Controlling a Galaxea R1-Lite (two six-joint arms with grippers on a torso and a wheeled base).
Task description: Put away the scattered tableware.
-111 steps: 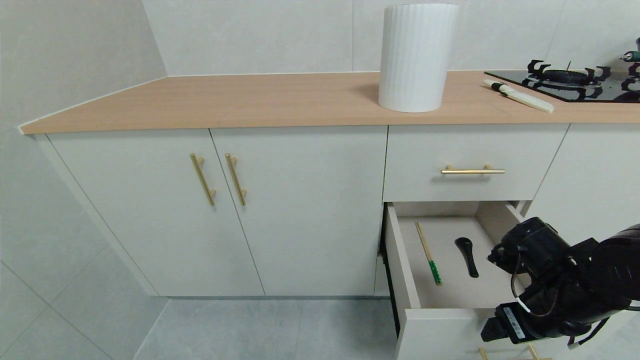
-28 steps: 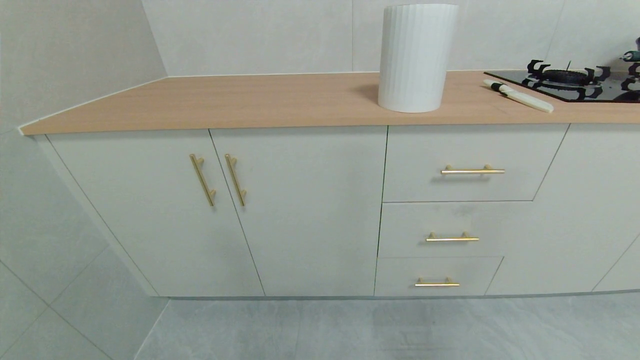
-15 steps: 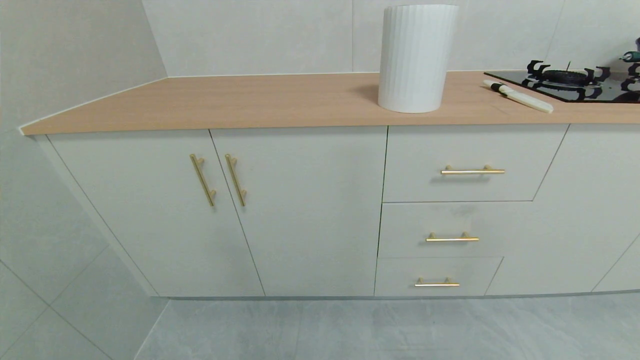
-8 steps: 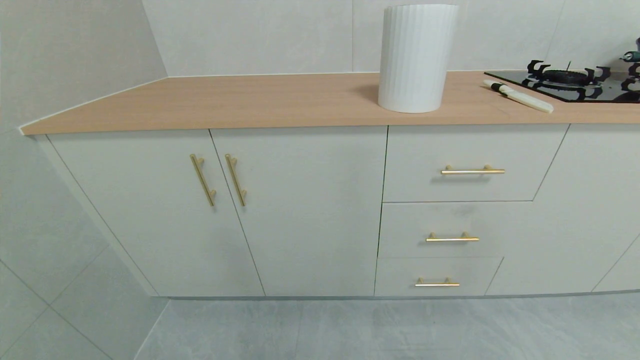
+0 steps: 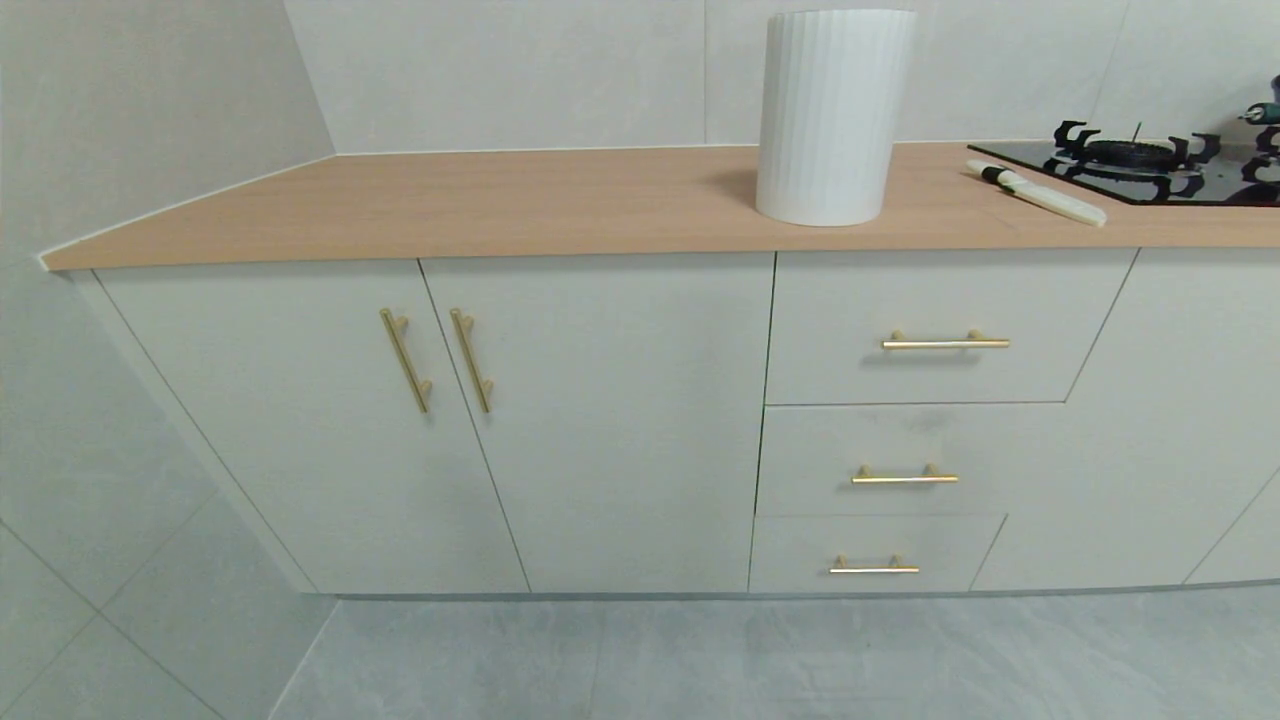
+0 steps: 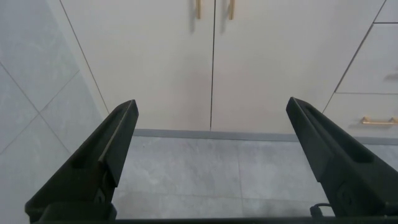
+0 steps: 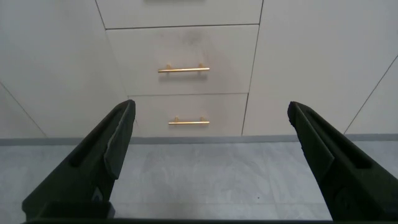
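The middle drawer (image 5: 905, 455) of the white cabinet stands shut, its gold handle (image 5: 905, 478) standing out from the front. In the right wrist view my right gripper (image 7: 210, 107) hangs open and holds nothing, low above the floor, facing the middle drawer (image 7: 183, 46) and the bottom drawer (image 7: 186, 115). My left gripper (image 6: 210, 106) is open too with nothing in it, facing the foot of the double cabinet doors (image 6: 211, 62). A white knife-like utensil (image 5: 1035, 191) with a black band lies on the wooden countertop (image 5: 450, 200) beside the stove.
A tall white ribbed container (image 5: 830, 115) stands on the countertop above the drawers. A black gas stove (image 5: 1140, 160) is at the far right. The top drawer (image 5: 945, 325) and the bottom drawer (image 5: 875, 555) are shut. Grey tiled floor (image 5: 650, 660) lies before the cabinet.
Earliest, the middle drawer stood open with chopsticks and a black spoon inside and my right arm at its front. It is now shut and the arm has left the head view.
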